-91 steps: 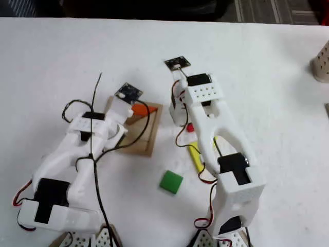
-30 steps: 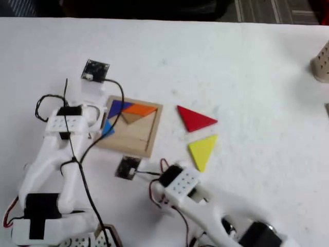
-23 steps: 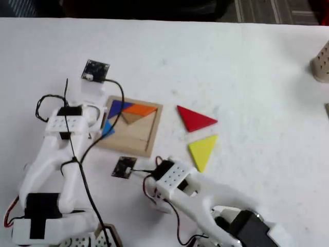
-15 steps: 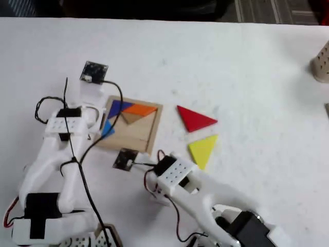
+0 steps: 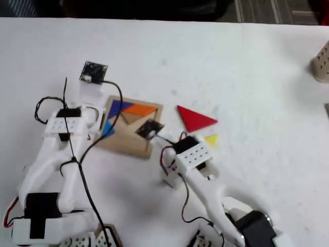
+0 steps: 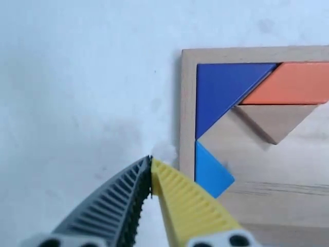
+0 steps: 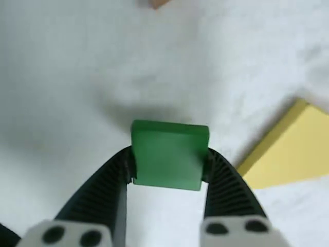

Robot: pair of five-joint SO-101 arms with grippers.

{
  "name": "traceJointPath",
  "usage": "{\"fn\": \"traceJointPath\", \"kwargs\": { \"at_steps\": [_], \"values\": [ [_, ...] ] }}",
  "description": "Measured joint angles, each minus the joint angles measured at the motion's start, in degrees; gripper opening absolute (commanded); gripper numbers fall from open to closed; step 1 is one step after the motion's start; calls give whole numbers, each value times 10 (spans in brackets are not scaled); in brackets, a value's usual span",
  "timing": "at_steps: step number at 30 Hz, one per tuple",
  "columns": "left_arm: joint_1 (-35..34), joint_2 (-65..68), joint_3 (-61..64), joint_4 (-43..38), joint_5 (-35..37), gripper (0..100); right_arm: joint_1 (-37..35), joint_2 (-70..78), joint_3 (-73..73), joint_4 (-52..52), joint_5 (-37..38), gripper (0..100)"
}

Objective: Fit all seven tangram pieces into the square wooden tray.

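I see tray (image 5: pixel 126 142) with four pieces (image 6: pixel 221 92) seated; red triangle (image 5: pixel 194 119), yellow triangle (image 5: pixel 211 139) beside it; right hand (image 7: pixel 167 165) grips green square (image 7: pixel 169 152).

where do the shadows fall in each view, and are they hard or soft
Right wrist view: a soft grey patch on the white table just beyond the green square piece in the right gripper. Left wrist view: a faint smudge beside the square wooden tray, by the left gripper. High view: shading on the table is faint and edgeless.
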Motion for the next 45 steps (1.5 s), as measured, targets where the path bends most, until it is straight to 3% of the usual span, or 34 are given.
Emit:
{"fn": "traceJointPath", "kwargs": {
  "at_steps": [11,17,22,25,30,37,45],
  "values": [
    [-18,0,0,-10,0,24,11,-4,-157,66,-82,24],
    [-21,0,0,-11,4,24,-17,96,-280,61,-147,24],
    [-45,0,0,-25,7,24,-63,218,-387,27,-157,25],
    [-70,0,0,-33,47,24,-84,302,-471,21,-158,36],
    [-124,0,-1,-36,141,24,-100,449,-633,34,-158,135],
    [-157,0,-1,-36,185,29,-100,613,-820,92,-159,151],
    [-165,0,-1,-40,209,116,-100,658,-968,226,-159,259]
  ]
}}
